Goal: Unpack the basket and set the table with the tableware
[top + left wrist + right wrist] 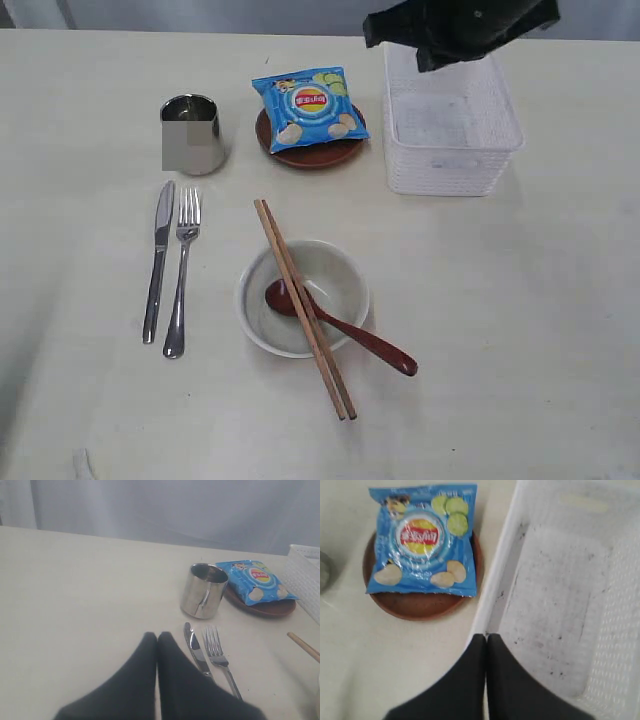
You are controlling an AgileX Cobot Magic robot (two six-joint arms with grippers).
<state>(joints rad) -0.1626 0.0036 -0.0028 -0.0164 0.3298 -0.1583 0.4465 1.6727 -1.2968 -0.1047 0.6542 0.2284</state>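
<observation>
The white basket (450, 165) stands empty at the back right of the table (520, 330). My right gripper (486, 637) hangs shut over the basket, holding nothing; its arm (460, 28) shows at the top of the exterior view. The steel cup (192, 133) stands at the back left. In front of the cup, the knife (158, 260) and fork (183, 270) lie side by side. The bowl (330, 275) holds the reddish spoon (345, 328), and the chopsticks (303, 305) lie across it. My left gripper (157, 636) is shut and empty, well above the table.
A blue chip bag (310, 105) lies on the dark brown plate (312, 156) between the cup and the basket. Bare tabletop stretches to the right of the bowl and along the front edge.
</observation>
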